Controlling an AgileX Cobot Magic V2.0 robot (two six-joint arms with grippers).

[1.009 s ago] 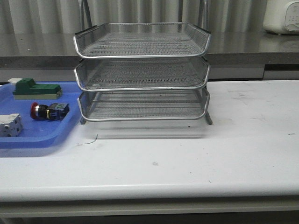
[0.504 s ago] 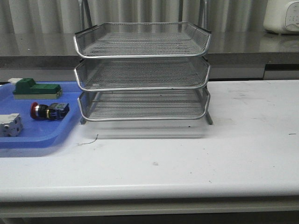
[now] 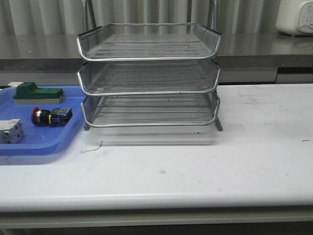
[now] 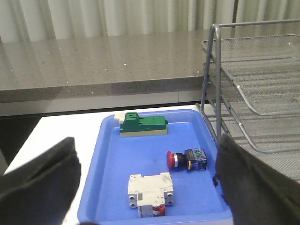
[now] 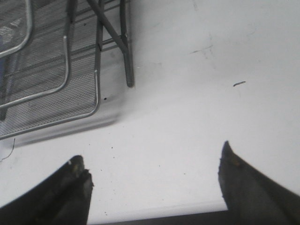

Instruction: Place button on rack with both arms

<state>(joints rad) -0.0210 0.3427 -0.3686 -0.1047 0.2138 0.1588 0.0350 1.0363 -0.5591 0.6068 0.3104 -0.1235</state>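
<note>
Wrist views: both jaws wide, seemingly empty.

Left gripper [image 4: 147,180]: jaws spread wide, both black fingers [image 4: 40,180] visible, nothing between them. Right gripper [image 5: 152,183]: jaws likewise wide apart, nothing held, fingers [image 5: 248,183] black. Neither arm appears in the front view.
</note>
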